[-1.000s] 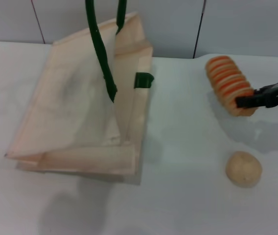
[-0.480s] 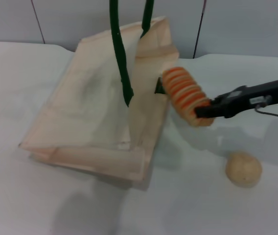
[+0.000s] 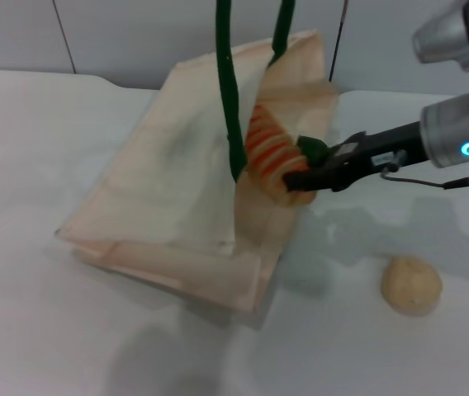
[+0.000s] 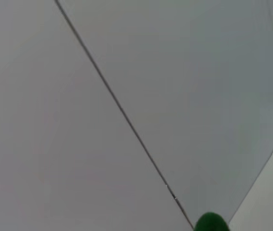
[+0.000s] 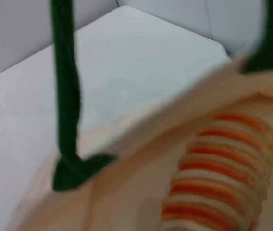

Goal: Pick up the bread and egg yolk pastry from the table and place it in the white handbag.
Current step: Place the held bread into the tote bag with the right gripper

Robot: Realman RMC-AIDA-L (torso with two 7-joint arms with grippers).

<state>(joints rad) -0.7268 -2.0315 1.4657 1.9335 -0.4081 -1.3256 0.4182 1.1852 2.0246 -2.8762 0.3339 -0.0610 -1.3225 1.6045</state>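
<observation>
White table [image 3: 69, 346], with right pincer [image 3: 294, 179] pinching striped bread [image 3: 269, 153] at mouth of white handbag [image 3: 160, 190], seemingly partly inside, green handles [image 3: 228, 99] pulled upward, egg yolk pastry [image 3: 411, 285] well apart on table; left pincer unseen.

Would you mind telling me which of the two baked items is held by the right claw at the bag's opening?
The striped bread, orange and cream, is held by the right claw at the white handbag opening; the plain round egg yolk pastry lies on the table.
</observation>
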